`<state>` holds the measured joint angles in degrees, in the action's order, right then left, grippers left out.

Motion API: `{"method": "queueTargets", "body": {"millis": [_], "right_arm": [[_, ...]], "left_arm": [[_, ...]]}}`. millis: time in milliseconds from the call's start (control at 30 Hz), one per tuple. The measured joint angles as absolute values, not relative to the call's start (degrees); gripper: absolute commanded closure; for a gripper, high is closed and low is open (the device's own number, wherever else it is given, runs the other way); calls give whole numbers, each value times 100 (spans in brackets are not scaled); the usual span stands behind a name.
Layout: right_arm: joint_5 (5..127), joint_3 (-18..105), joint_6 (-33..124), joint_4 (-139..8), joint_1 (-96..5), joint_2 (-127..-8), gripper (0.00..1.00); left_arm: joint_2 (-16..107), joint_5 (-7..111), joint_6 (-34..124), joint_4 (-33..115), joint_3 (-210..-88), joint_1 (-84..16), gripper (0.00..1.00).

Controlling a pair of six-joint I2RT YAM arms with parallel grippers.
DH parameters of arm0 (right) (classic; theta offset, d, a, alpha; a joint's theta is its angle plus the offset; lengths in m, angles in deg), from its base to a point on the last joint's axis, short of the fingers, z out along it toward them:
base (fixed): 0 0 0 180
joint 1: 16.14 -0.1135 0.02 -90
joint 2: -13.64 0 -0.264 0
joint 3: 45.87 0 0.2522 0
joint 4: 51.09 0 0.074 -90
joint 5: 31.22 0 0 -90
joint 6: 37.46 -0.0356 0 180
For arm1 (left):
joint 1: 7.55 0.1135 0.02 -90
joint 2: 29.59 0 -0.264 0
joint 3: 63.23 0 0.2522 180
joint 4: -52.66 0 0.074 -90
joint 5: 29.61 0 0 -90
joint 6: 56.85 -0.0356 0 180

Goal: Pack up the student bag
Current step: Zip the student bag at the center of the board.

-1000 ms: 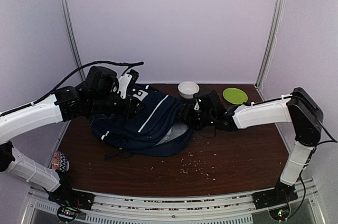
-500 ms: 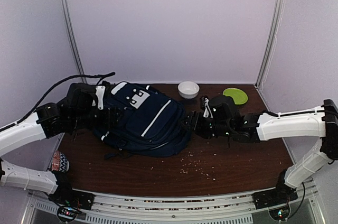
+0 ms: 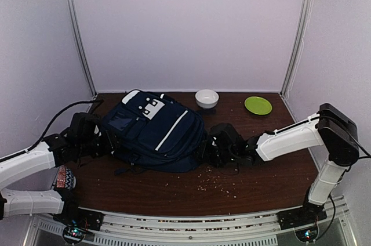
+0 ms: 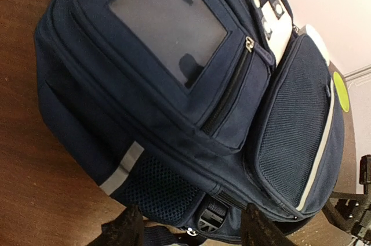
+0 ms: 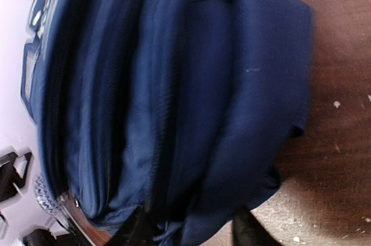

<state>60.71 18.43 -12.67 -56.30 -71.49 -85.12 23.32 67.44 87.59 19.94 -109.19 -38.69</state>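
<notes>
Since the earlier frames the left arm has dropped from its raised pose over the bag's upper end and pulled back toward the lower left of the top view, and the student bag (image 3: 156, 130) now lies flat instead of being bunched and lifted. It rests front side up on the brown table (image 3: 272, 167), left of centre in the top view, its white buckle patch (image 3: 152, 107) toward the back wall and its white stripe (image 3: 170, 130) running diagonally down the front. The left gripper (image 4: 192, 231) sits low at the bag's left edge. Its fingers (image 4: 124, 231) stand wide apart and grip nothing, with the bag's lower corner and a dark buckle just beyond them. The right gripper (image 5: 191, 231) is at the bag's right edge, near the middle of the top view. Its fingers (image 5: 246, 228) stand on either side of a fold of the navy fabric, and whether they press on it cannot be told. A white bowl (image 3: 207, 98) sits just beyond the bag's upper right corner, and a green plate (image 3: 258, 105) lies further right near the back. Pale crumbs (image 3: 217, 181) are scattered on the table below the right gripper.
</notes>
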Motion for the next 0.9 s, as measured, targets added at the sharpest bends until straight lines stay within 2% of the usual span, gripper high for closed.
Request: {"method": "queueTargets", "body": {"millis": [67,200,667,767,800,900], "right_arm": [[6134,1852,-1346,-5558,-7046,-8636,82],[6303,1876,-1324,-5503,-6856,-8687,99],[6460,2232,-664,-6074,-6386,-8610,100],[6460,2302,-498,-6235,-6344,-8556,99],[6464,2307,-430,-6286,-6336,-8507,92],[6482,2307,-249,-6404,-6336,-8315,69]], "left_arm": [[2367,6639,9021,2125,-10771,-3866,2],[2465,6410,9482,2571,-10445,-3836,2],[3383,5944,10665,4125,-9606,-3565,3],[3818,5863,10739,4449,-9671,-3525,14],[3958,5843,10752,4545,-9706,-3523,21],[4325,5763,10848,4929,-9733,-3493,55]]}}
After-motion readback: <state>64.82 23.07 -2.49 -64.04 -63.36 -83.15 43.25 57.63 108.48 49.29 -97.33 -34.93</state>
